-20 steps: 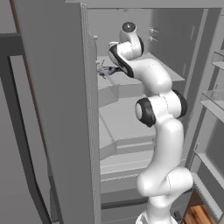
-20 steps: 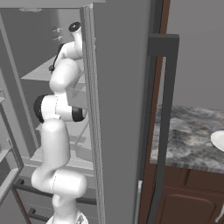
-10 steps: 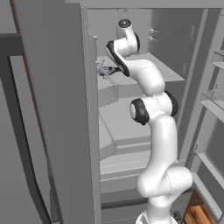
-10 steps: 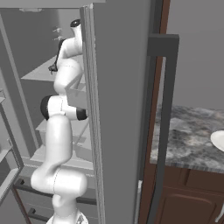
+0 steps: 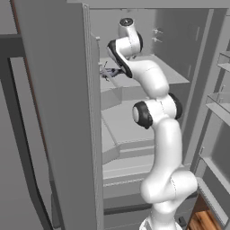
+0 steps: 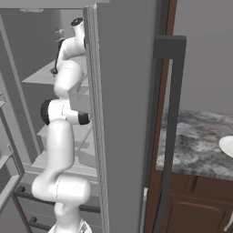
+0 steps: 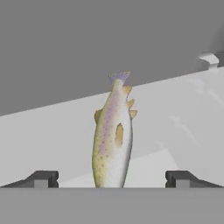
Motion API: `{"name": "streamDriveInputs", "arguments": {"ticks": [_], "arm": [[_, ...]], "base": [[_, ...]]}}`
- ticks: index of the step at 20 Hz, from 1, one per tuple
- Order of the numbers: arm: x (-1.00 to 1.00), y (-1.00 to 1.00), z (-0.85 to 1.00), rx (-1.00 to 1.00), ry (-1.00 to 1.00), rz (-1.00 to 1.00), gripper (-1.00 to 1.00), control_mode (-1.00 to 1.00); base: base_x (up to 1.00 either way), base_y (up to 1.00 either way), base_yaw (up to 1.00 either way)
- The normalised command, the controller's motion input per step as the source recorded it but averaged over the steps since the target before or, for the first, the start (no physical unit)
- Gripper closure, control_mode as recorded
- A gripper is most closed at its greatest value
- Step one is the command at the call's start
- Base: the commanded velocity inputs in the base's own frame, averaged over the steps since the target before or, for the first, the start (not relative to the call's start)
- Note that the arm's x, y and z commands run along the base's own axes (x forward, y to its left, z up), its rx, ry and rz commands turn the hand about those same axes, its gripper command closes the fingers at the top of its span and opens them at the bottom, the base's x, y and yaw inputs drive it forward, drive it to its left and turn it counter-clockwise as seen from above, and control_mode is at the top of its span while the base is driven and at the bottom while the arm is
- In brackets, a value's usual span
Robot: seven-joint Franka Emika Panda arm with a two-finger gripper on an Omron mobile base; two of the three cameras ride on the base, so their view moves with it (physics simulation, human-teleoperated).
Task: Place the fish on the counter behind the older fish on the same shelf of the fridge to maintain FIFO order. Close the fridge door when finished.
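Reaching deep into the tall grey two-door fridge [image 6: 123, 91], the white arm has its pincer [image 7: 111, 181] at the upper thin pale grey shelf [image 5: 166, 74], on its left side. In the hand view the small slender olive-tan fish with a pale belly [image 7: 112, 140] lies on that shelf between the two dark finger tips [image 7: 43, 178], which stand wide apart on either side of it and do not touch it: the pincer is released.

The step in hand looks like letting go and drawing clear. To do it well, the hand should back straight out along its own line, keeping the fingers spread so neither tip drags the fish.

I cannot see the dark older fish, so whether this one truly lies behind it cannot be judged. The open grey door panel [image 5: 58, 112] stands close on the left, and the door bins [image 5: 220, 99] on the right. Farther right sits the grey marbled bench [image 6: 200, 141].
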Motion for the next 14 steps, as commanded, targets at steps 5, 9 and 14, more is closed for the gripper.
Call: {"name": "streamDriveInputs", "arguments": {"ticks": [5,9,14], "arm": [[-0.83,0.07,0.0,0.0,-0.21,0.0,-1.0,-1.0],[-1.0,0.05,-0.04,0.0,-0.25,0.0,-1.0,-1.0],[-1.0,0.01,-0.06,0.01,-0.13,-0.01,-1.0,-1.0]], "base": [[0.0,0.0,0.0],[0.0,0.0,0.0],[0.0,0.0,0.0]]}}
